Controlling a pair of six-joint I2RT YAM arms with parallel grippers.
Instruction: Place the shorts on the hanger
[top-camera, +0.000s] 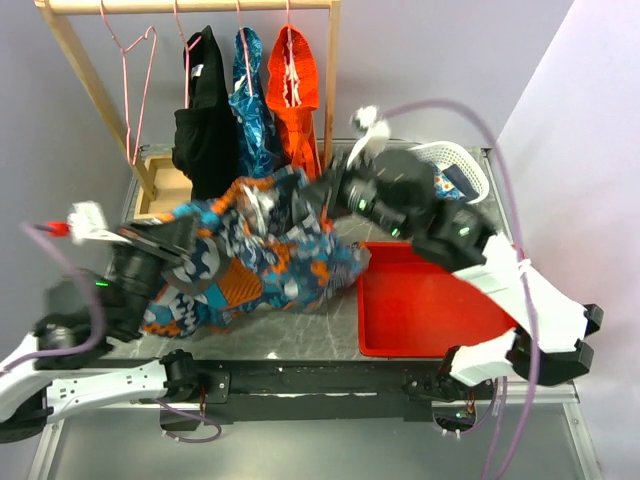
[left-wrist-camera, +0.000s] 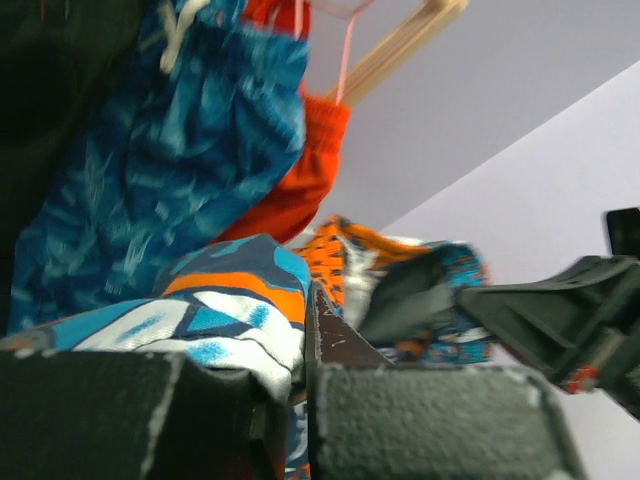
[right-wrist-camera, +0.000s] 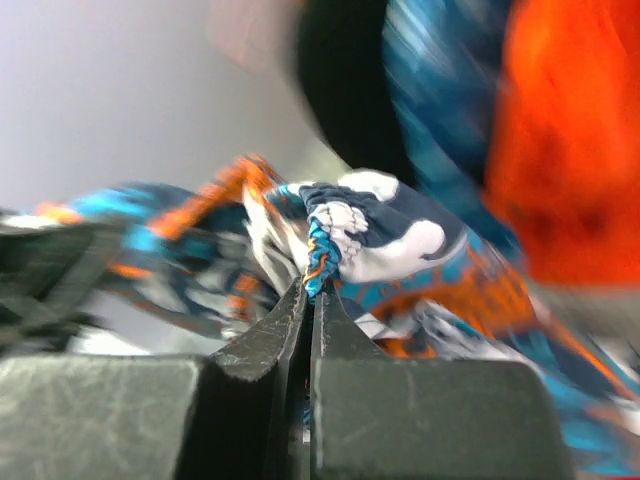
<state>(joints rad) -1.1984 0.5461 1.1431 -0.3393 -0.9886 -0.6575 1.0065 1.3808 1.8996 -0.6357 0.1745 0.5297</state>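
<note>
Top external view is showing both arms holding the shorts (top-camera: 262, 258) bunched up between them, in front of the rack, mostly lifted off the table. The left gripper (top-camera: 188, 243) is reaching in from the left with cloth draping over it. The right gripper (top-camera: 322, 192) is coming in from the right, its arm bending over the red tray (top-camera: 430, 310), and it's gripping the top edge. The hanger (top-camera: 136, 88) is hanging empty at the left end of the wooden rail (top-camera: 190, 5), well apart from the shorts. So I'm reading this as the lift-and-carry step. Next move is probably calling for spreading the cloth out and swinging it up and left toward that hanger, without snagging the black garment (top-camera: 205, 130) on the way.

Left wrist view is looking upward. The fingers are sitting nearly together with a fold of the printed cloth squeezed between them, and the teal garment (left-wrist-camera: 170, 170) and orange garment (left-wrist-camera: 300, 195) are hanging above.

Right wrist view is coming out blurry, but the jaws are pressing tight together on a gathered bit of the shorts, maybe the waistband.
</note>
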